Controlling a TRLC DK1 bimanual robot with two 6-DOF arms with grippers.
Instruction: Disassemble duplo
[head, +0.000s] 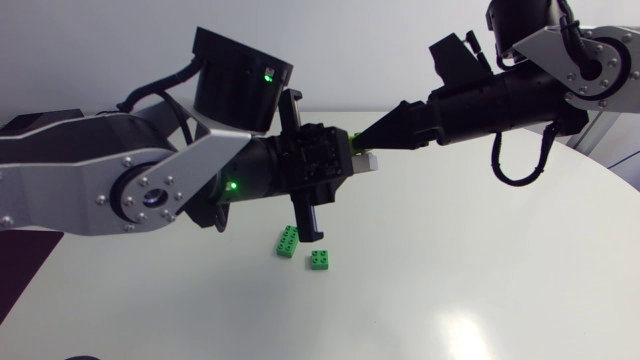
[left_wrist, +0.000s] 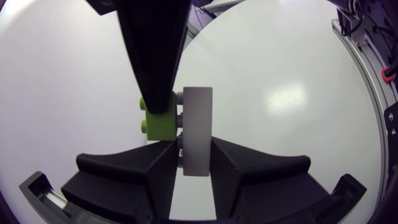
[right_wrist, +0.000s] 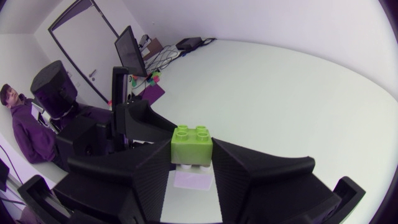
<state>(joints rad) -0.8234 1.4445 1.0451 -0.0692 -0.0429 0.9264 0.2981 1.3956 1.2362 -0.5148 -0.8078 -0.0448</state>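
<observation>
Lime brick (right_wrist: 192, 144) is sitting against the studded face of the grey brick (left_wrist: 198, 130), and the pair is being held in the air above the white surface (head: 480, 280). Whether the two bricks are locked together cannot be determined.

- The left fingers (left_wrist: 155, 174) are pinching the grey brick from two sides. The left arm (head: 120, 170) is entering from the left side.
- The right fingers (right_wrist: 146, 180) are pinching the lime brick from two sides. The right arm (head: 500, 100) is entering from the right side, and its fingers are meeting the left fingers near the middle of the surface.
- One dark green brick (head: 287, 241) and a second dark green brick (head: 320, 260) are lying on the surface below the left fingers. They are close together but not touching.
</observation>
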